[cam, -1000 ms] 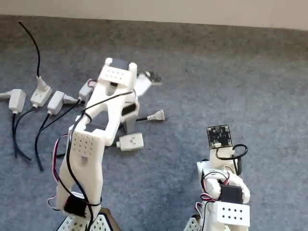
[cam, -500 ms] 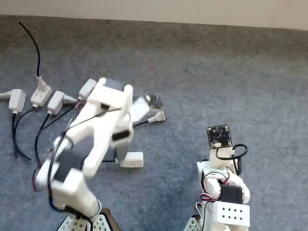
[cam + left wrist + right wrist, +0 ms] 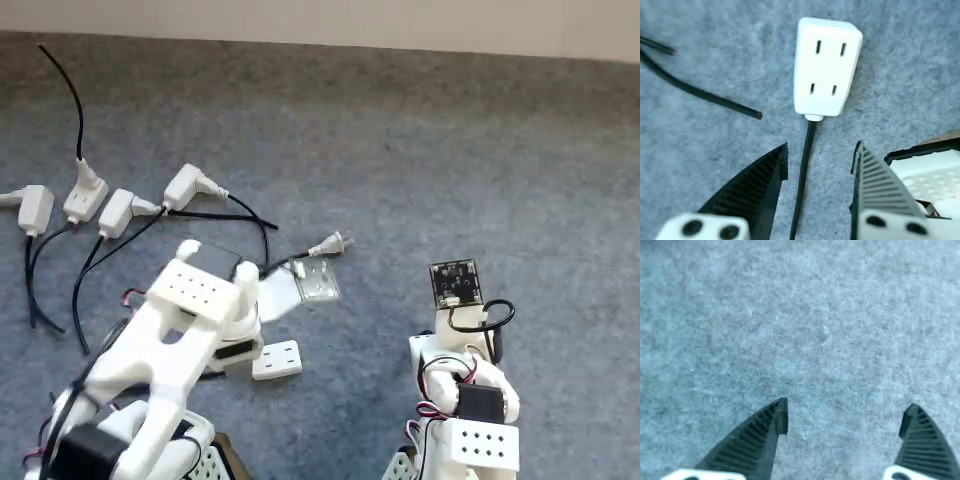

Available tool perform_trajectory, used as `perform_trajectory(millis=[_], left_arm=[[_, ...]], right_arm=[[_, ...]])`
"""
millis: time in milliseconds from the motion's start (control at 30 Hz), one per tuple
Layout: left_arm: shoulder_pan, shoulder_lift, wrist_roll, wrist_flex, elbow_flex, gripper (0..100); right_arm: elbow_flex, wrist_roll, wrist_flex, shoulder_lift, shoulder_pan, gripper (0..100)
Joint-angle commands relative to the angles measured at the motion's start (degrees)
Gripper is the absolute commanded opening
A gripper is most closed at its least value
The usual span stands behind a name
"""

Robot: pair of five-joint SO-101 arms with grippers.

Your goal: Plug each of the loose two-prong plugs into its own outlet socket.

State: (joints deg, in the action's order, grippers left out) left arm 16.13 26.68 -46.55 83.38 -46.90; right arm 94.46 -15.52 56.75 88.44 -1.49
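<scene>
A white outlet socket [image 3: 825,67] with two pairs of slots lies flat on the grey carpet, just ahead of my left gripper [image 3: 820,152]. That gripper is open, and the socket's black cord [image 3: 804,170] runs on the carpet between its fingers. From above, the socket [image 3: 277,360] sits beside the left arm [image 3: 190,320]. A loose two-prong plug [image 3: 328,243] lies on its black cord farther out. Several white plugs [image 3: 117,212] lie at the far left. My right gripper [image 3: 842,420] is open over bare carpet.
A cut black cord end [image 3: 757,114] lies near the socket. Black cords [image 3: 60,290] trail over the carpet at the left. The right arm [image 3: 462,385] is folded up at the front right. Grey carpet [image 3: 480,160] stretches beyond it.
The left arm has drawn back from the plugs toward the front, uncovering one white plug. The socket has shifted toward the front with it. The right arm has not moved.
</scene>
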Motion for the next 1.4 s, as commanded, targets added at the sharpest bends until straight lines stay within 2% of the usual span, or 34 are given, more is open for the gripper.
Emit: perform_trajectory(millis=[0,100,200,300,400,500,600,700,800,933,1067,1167,1233,1267,1367], left_arm=[[-2.42,6.99,0.26,2.81,6.37,22],[-6.37,6.9,0.26,0.88,7.25,22],[-10.07,6.81,1.49,-9.49,7.16,23],[-9.27,3.12,6.77,-20.75,7.6,23],[-7.96,-5.49,9.67,-23.56,11.82,22],[-11.91,-12.88,18.81,-21.27,15.6,22],[-18.15,-15.25,34.9,-23.47,17.01,23],[-23.16,-15.87,50.2,-29.63,16.22,23],[-26.07,-15.87,54.59,-34.64,13.85,23],[-27.47,-15.96,54.68,-41.23,8.13,23],[-31.87,-15.96,54.77,-44.04,6.9,22],[-36.62,-16.04,54.95,-44.04,8.31,22],[-39.52,-17.27,57.67,-44.04,9.89,22],[-40.75,-18.59,59.6,-43.87,11.03,22],[-44.62,-23.78,63.38,-43.78,15.34,23]], right_arm=[[-0.92,0.26,-1.01,0.57,0.75,34.5],[-0.92,0.18,-1.01,0.31,1.8,34.5],[-0.92,0.18,-0.66,0.31,3.47,34.5],[-0.92,0.18,-0.66,0.22,3.56,34.5],[-0.92,0.18,-0.48,0.22,3.56,34.5],[-2.33,-2.64,1.8,0.22,3.74,34.5],[-9.1,-2.64,2.51,-0.04,3.82,34.5],[-20.0,-1.32,2.77,-6.37,4.09,34.5],[-34.95,-0.18,5.76,-23.08,5.67,34.5],[-60.09,13.89,15.16,-52.53,13.76,33.5],[-82.59,30.59,24.84,-72.48,24.75,20.6],[-88.48,32.62,25.71,-79.08,28.09,9.3],[-90.77,36.4,25.63,-81.8,29.41,5.7],[-92.18,40.88,25.63,-82.95,29.93,5.7],[-95.08,62.42,24.4,-85.32,30.02,5.7]])
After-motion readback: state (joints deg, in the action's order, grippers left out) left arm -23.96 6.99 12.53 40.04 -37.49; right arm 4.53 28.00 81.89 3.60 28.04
